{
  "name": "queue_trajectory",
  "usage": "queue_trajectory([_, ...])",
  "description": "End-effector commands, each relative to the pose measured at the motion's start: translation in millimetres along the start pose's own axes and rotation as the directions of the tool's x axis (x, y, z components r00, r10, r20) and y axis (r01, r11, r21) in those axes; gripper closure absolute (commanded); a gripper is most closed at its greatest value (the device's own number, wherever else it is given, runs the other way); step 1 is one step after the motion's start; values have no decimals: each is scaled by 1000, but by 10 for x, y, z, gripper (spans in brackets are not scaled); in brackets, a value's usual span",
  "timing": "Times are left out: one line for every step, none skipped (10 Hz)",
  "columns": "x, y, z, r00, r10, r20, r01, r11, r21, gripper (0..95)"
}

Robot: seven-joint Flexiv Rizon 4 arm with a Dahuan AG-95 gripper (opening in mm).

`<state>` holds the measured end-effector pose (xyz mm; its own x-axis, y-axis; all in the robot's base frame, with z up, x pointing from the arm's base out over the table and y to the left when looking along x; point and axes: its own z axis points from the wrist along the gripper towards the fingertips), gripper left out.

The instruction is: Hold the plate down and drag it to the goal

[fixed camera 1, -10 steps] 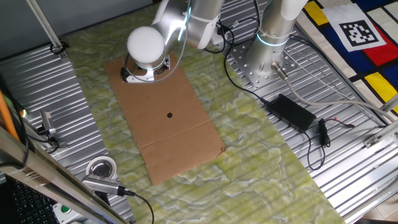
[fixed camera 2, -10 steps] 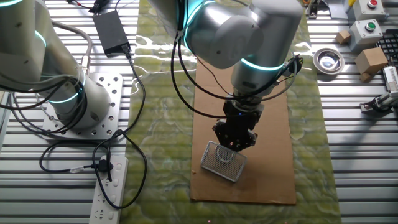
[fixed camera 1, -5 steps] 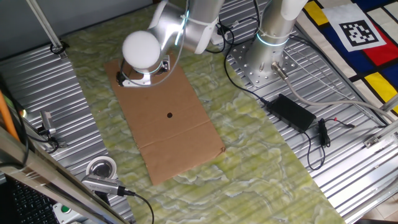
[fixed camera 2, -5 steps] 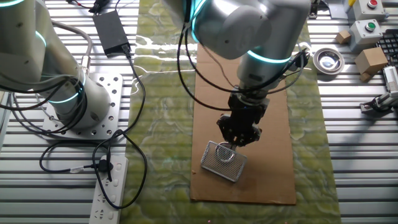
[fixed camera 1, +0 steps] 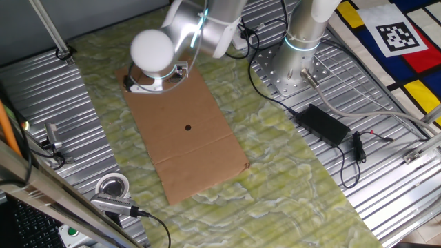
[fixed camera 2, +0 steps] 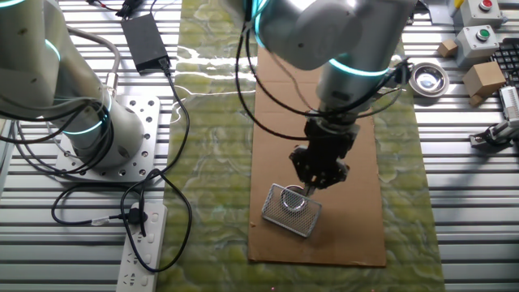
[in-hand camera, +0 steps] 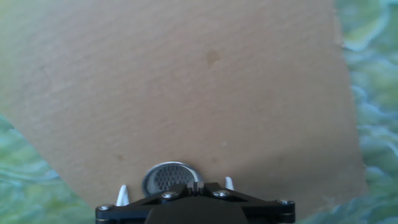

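The plate (fixed camera 2: 292, 204) is a small silver piece with a dark meshed centre, lying on the brown cardboard (fixed camera 2: 357, 219) near its front end. In the hand view the plate (in-hand camera: 168, 177) shows as a round disc just ahead of the fingers, partly covered by them. My gripper (fixed camera 2: 313, 183) points down at a slant at the plate's upper right edge, fingers shut together with nothing between them; whether the tip touches the plate I cannot tell. In one fixed view the arm's white cap (fixed camera 1: 151, 49) hides the plate and the gripper tip.
A tiny black dot (fixed camera 1: 188, 127) marks the middle of the cardboard (fixed camera 1: 200, 151). A white tape roll (fixed camera 1: 111, 186) lies off the green mat on the ribbed metal table. A power brick (fixed camera 1: 328, 124) with cables and the arm's base (fixed camera 1: 293, 65) stand beyond the mat.
My gripper has slid off the plate's middle toward its edge, and the arm has shifted the same way. The plate has stayed where it was.
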<state>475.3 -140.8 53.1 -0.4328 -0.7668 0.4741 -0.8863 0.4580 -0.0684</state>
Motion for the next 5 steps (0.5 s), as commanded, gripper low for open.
queue_trajectory([-25,-100,-105,995,80,54,-79,997,-27,950])
queue_trajectory([-30,-122,-149,984,148,94,-144,988,-52,950])
queue_trajectory([-59,-108,-234,943,285,171,-265,955,-131,950])
queue_trajectory([-113,-71,-336,921,342,187,-315,936,-158,950])
queue_trajectory([-184,-40,-439,907,380,181,-353,921,-164,950])
